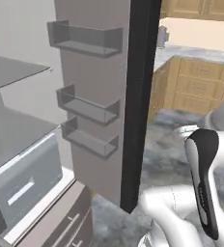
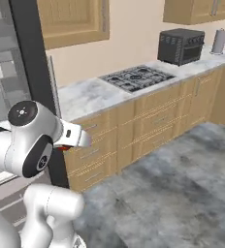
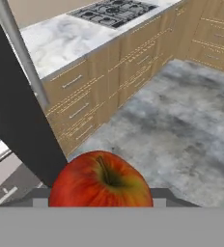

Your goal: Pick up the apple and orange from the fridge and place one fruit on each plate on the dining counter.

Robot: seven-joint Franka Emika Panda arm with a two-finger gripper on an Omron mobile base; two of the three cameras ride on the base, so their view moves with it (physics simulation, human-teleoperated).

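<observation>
A red apple (image 3: 102, 185) with a yellow patch near its stem sits between my gripper's (image 3: 102, 201) fingertips, stem toward the camera, and the gripper is shut on it. In the right base view a red sliver of the apple (image 2: 60, 147) peeks out under the white hand, just right of the fridge's black door edge (image 2: 34, 72). The fridge door (image 1: 92, 111) stands open, showing grey bins, and a white drawer (image 1: 22, 185) lies low on the left. The orange, the plates and the dining counter are out of view.
A marble worktop with a black gas hob (image 2: 136, 77) and a dark countertop oven (image 2: 181, 46) runs over wood cabinets (image 2: 148, 121) to the right. The silver fridge handle (image 3: 17, 43) is close on the hand's left. Grey floor (image 2: 177, 184) lies open to the right.
</observation>
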